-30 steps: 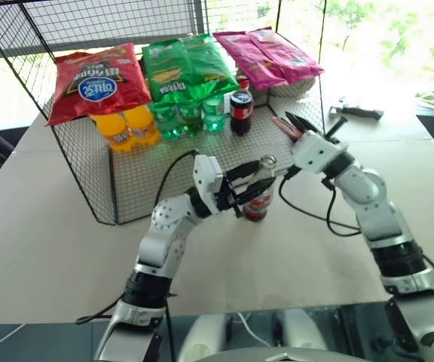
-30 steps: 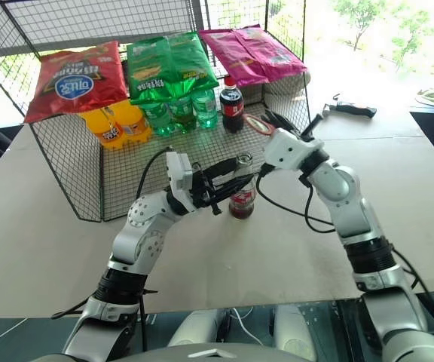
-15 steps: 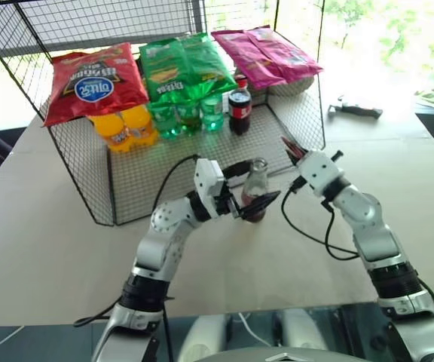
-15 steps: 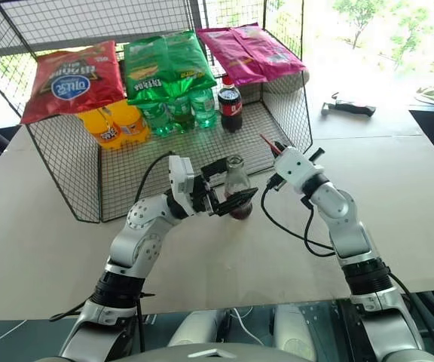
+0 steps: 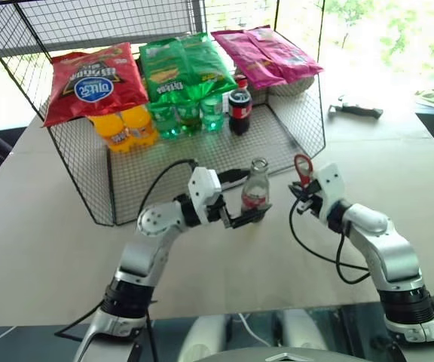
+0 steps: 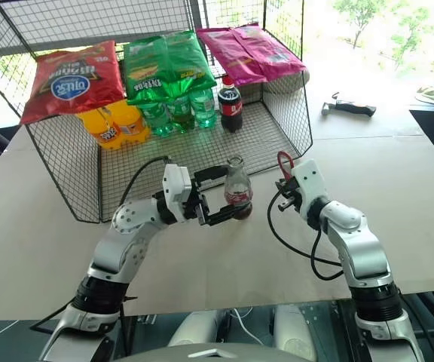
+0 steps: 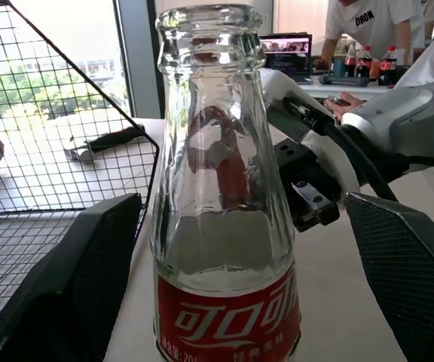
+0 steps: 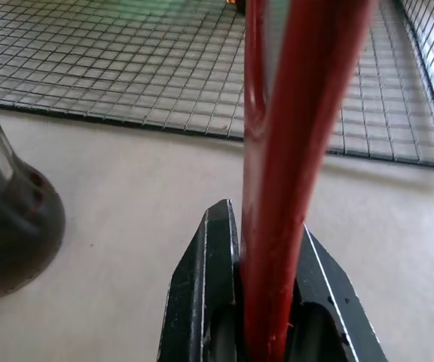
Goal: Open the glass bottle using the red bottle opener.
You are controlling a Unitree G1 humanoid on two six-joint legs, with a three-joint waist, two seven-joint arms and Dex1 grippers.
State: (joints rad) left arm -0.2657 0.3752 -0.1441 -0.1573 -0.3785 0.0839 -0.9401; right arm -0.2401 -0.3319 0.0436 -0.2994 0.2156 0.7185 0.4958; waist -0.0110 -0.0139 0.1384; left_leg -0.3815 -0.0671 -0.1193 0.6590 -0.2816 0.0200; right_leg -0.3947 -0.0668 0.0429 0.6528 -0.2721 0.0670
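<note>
Two grippers: both sit over the bare table [image 5: 44, 226] just in front of the wire basket [image 5: 89, 181], with the glass bottle [image 5: 255, 192] between them.
Glass bottle: upright on the table at the open front edge of the basket floor, mouth uncapped; red label band low on the body.
Left gripper [image 5: 241, 202]: fingers spread wide, one on each side of the bottle's lower body; in the left wrist view a gap shows between each black finger [image 7: 66, 286] and the glass — no grip.
Right gripper [image 6: 286, 190]: jaws clamped on the handle of the red bottle opener [image 5: 302, 167], whose ring head stands up above the fingers, just beside the bottle and clear of it.
Open room: wide bare table to the robot's right of the right arm and toward the near edge; more bare surface on the left of the basket.
Edges: basket walls rise on the left and right sides and at the back; its right wall stands just behind the opener.
Back of basket: red, green and pink snack bags [image 5: 179, 68] lean over orange and green bottles and a dark cola bottle [image 5: 240, 111].
Far right: a dark tool [image 5: 359, 111] lies well apart near the table's edge.
Hard to make out: the bottle's base is hidden behind the left fingers; the opener's handle end is buried in the right jaws; whether any drink is left in the bottle cannot be told.
</note>
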